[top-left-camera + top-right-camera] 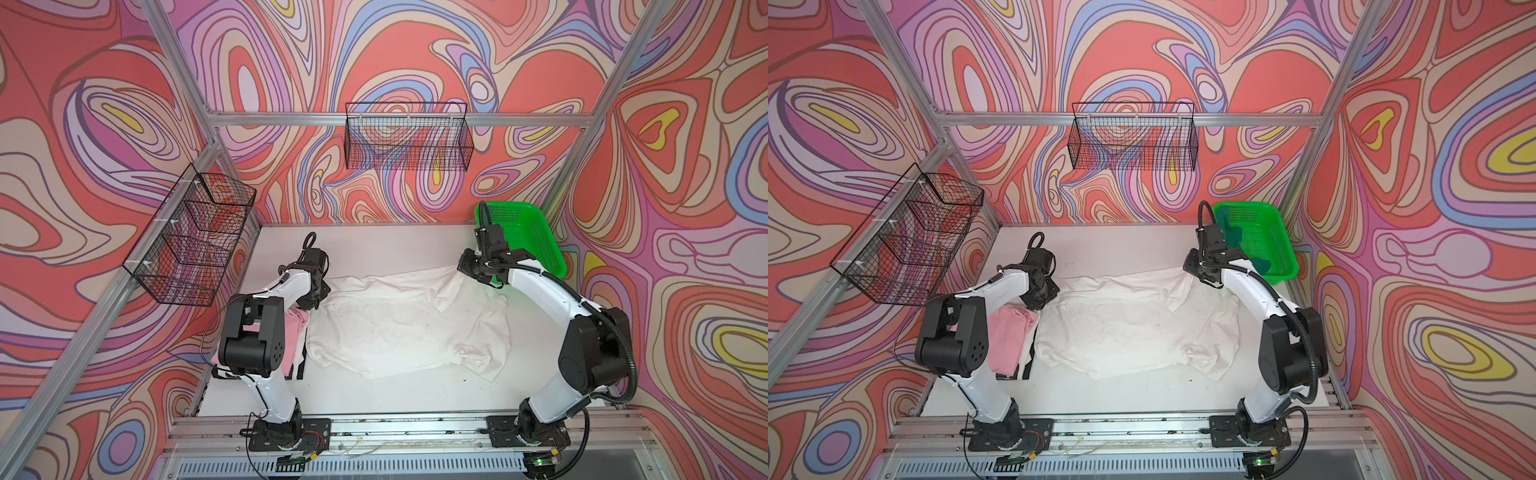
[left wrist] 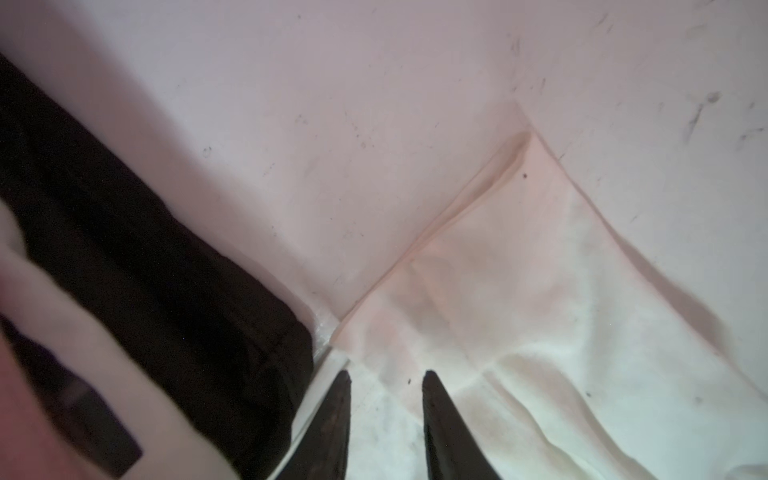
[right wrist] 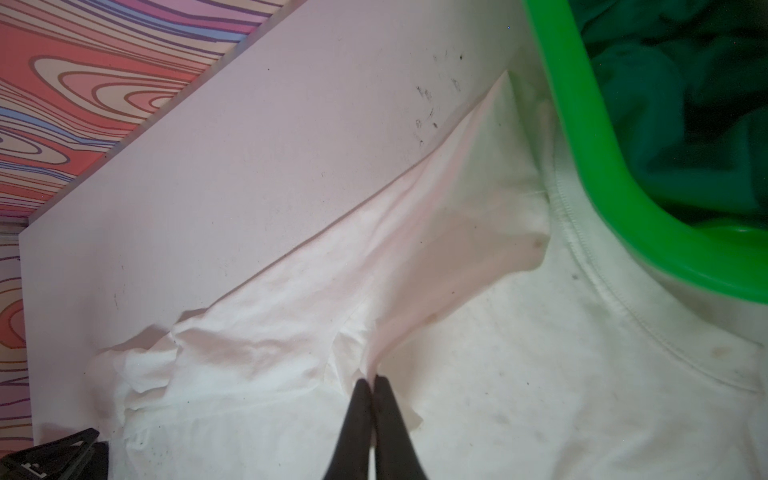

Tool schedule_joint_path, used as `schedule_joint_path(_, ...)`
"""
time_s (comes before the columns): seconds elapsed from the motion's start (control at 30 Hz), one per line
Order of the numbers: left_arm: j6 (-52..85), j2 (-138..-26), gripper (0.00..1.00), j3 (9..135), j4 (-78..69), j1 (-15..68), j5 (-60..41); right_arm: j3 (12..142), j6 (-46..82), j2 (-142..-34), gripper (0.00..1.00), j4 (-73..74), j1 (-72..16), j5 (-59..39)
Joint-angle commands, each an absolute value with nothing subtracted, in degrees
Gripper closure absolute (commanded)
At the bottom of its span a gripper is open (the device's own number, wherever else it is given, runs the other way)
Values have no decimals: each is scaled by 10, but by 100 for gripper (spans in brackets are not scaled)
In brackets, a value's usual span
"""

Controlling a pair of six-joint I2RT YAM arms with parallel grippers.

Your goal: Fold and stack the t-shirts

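Right wrist view: the right hand [image 3: 371,380] is clenched on a fold of the white t-shirt [image 3: 498,374], which is spread on the table [image 3: 249,145]. The left hand [image 2: 387,372] hangs released above its corner, near the pink t-shirt [image 1: 1009,336]. The dark green t-shirt [image 3: 665,124] lies in the basket [image 3: 582,124].

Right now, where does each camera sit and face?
Top views: high in front, facing down on the white tabletop; left arm, right arm show.
Left wrist: on its arm, past the left gripper onto the large white cloth t-shirt.
Right wrist: on its arm, past the right gripper, toward the bright green perforated plastic basket.
Shared: all show that t-shirt.
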State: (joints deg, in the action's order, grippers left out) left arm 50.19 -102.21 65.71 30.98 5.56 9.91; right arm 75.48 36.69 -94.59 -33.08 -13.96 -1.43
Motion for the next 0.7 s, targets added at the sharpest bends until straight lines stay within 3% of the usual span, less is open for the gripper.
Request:
schedule_joint_path(0.0,520,-1030,72,650,300,40,90,745,364,-928,100,-325,-143,-22)
schedule_joint_path(0.43,519,-1065,81,651,303,30,75,737,360,-930,100,-320,-143,-29)
schedule_joint_path(0.67,512,-1072,94,665,310,29,92,735,358,-929,100,-319,-142,-31)
